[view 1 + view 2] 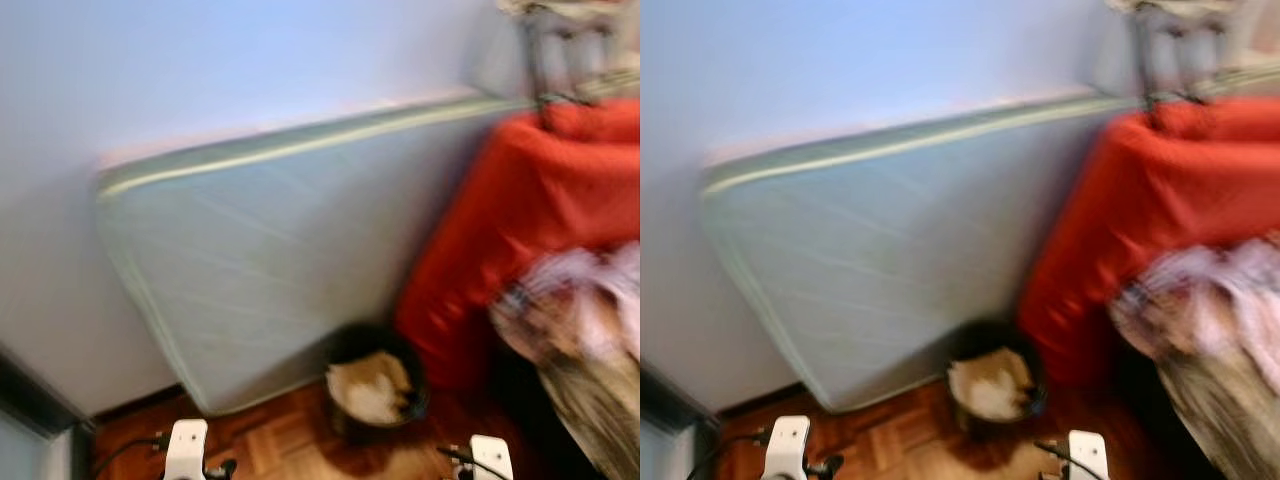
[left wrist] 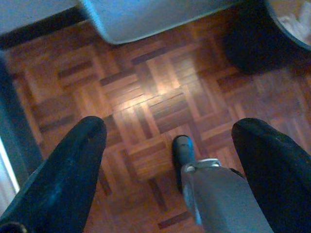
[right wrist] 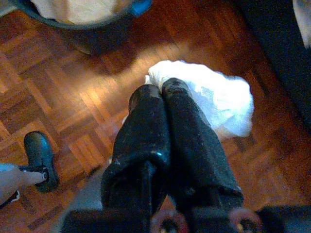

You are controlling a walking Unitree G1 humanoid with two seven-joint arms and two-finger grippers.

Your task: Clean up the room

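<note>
Your right gripper (image 3: 163, 94) pinches a white tissue (image 3: 214, 99) tight; drop it in the bin (image 1: 378, 385). Your left gripper (image 2: 170, 141) is wide open, holding nothing.

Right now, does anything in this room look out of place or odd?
Yes. A mattress stands on its edge, tilted against the wall, not lying flat. The right gripper is shut on a crumpled white paper above the parquet floor, near the dark bin.
</note>
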